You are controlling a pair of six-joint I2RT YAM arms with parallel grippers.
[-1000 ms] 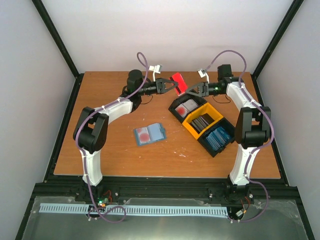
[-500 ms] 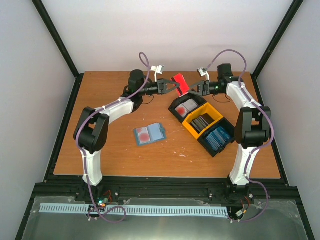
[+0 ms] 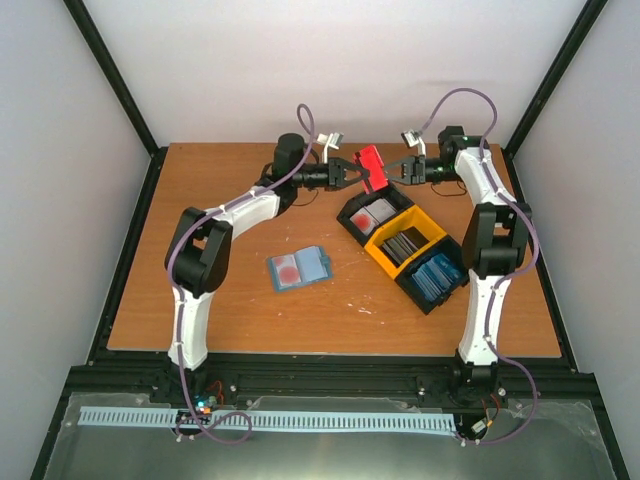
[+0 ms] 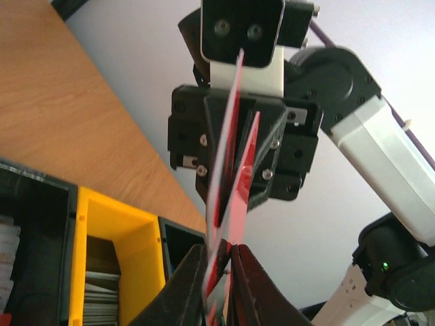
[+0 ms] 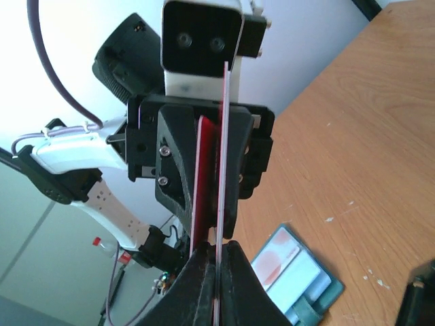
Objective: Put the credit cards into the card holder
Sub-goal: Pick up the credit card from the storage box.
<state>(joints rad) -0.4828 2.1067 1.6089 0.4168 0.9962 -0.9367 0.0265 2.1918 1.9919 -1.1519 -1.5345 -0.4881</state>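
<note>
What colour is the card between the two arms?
Bright red; the credit card shows best in the top external view.

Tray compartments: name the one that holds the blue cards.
The near black end compartment. The yellow middle compartment holds dark cards; the far black compartment holds pale ones.
</note>
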